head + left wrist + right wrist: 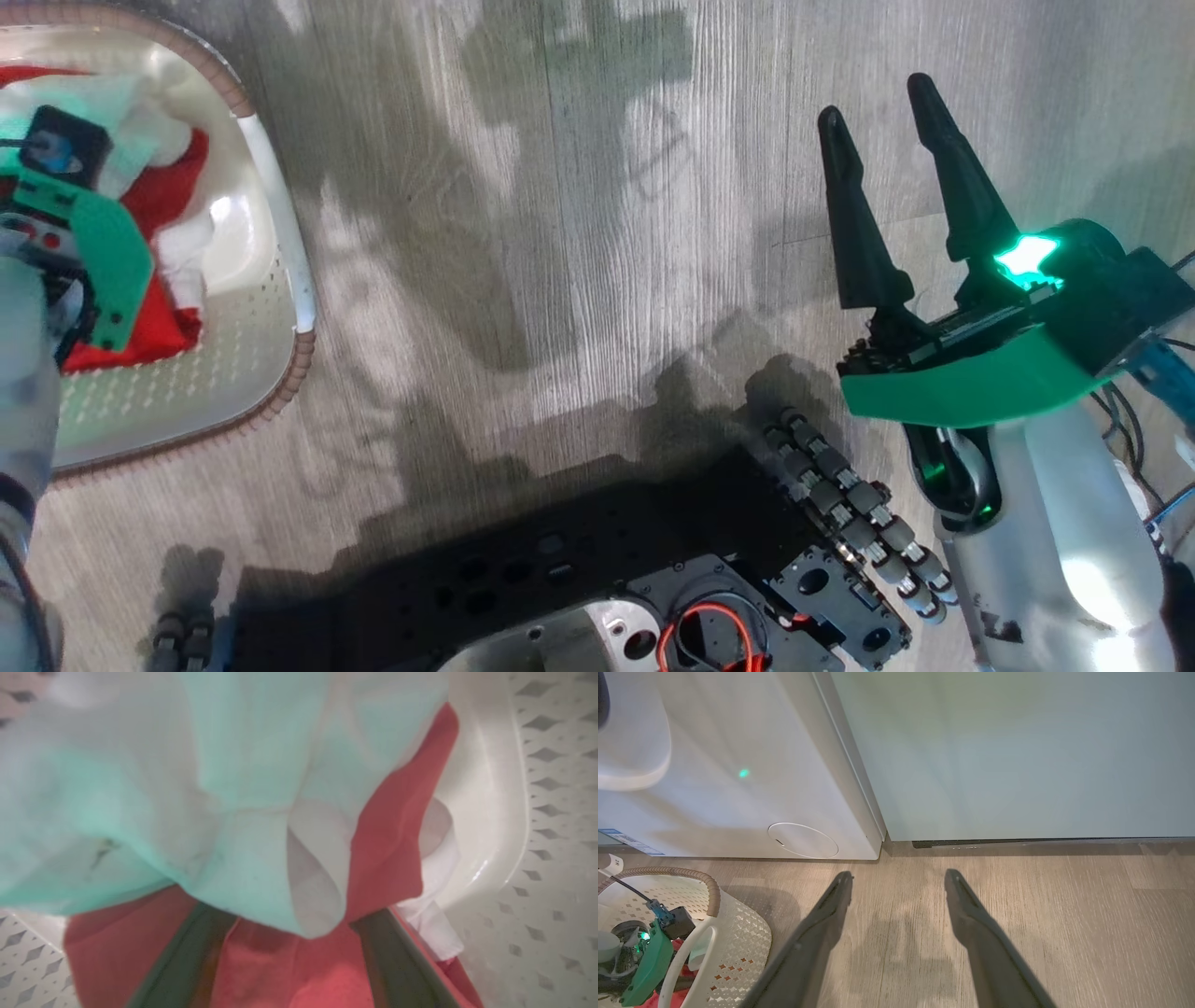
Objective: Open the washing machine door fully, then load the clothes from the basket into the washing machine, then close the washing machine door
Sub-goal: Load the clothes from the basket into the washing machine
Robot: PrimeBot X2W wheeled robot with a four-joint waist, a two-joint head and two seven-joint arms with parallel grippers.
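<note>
The cream basket (280, 215) stands on the floor at the left, holding the red and white clothes (159, 327). My left arm reaches down into it. In the left wrist view my left gripper (289, 914) is open, its dark fingers (187, 952) spread wide and pressed into the clothes (383, 835), with red fabric between them and white fabric draped over their tips. My right gripper (876, 103) hovers open and empty above the floor, well right of the basket. Its wrist view faces the washing machine (738, 788), low on its white front. The washing machine door's rounded edge shows at the top left of that view.
A round white service cap (803, 840) sits low on the machine's front. A pale teal cabinet (1017, 756) stands directly to the machine's right. My own black base (560, 579) lies at the bottom of the head view. Wood-look floor (560, 233) stretches between basket and right gripper.
</note>
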